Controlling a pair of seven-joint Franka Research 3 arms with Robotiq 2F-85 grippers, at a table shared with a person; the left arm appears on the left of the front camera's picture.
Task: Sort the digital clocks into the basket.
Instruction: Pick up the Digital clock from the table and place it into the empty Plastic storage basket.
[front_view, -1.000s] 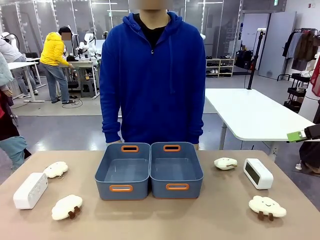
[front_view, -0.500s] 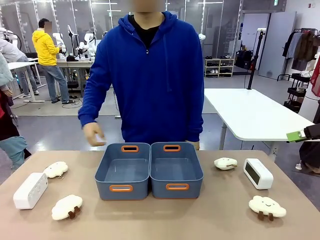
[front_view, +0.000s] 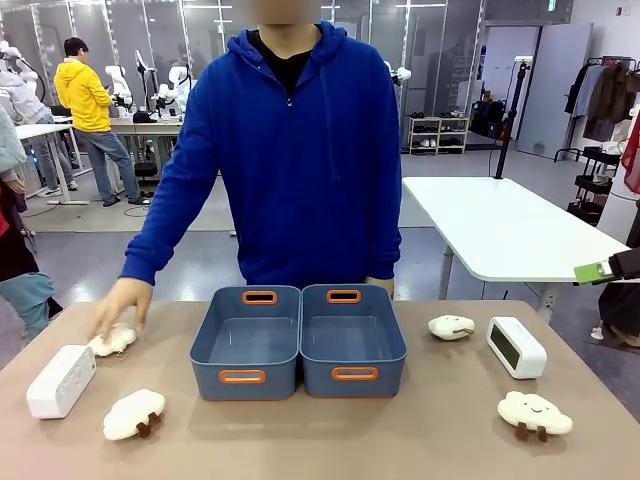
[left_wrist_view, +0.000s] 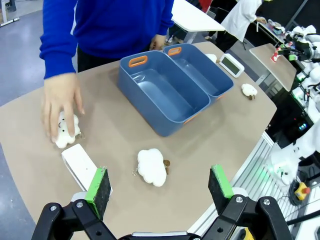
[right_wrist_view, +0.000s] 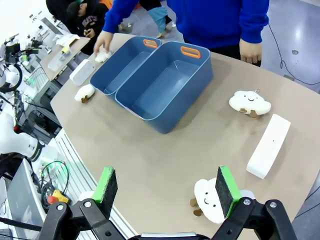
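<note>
Two white digital clocks lie on the table: one at the far left (front_view: 61, 381), one at the right (front_view: 516, 347). Two blue-grey baskets stand side by side in the middle, the left basket (front_view: 280, 380) and the right basket (front_view: 385, 376), both empty. In the left wrist view my left gripper (left_wrist_view: 159, 185) hangs open high above the left clock (left_wrist_view: 82, 164). In the right wrist view my right gripper (right_wrist_view: 165, 186) is open too, well above the table, with the right clock (right_wrist_view: 269, 146) beyond its right finger.
Four white cloud plush toys lie about: (front_view: 134, 414), (front_view: 451, 327), (front_view: 535, 414), and one (front_view: 112, 340) under the person's hand (front_view: 122, 303), just behind the left clock. The person in a blue hoodie stands at the far edge.
The person's arm has swung out and down to the table's left; the hand now rests on the cloud plush beside the left clock. Clocks and baskets have not moved.
</note>
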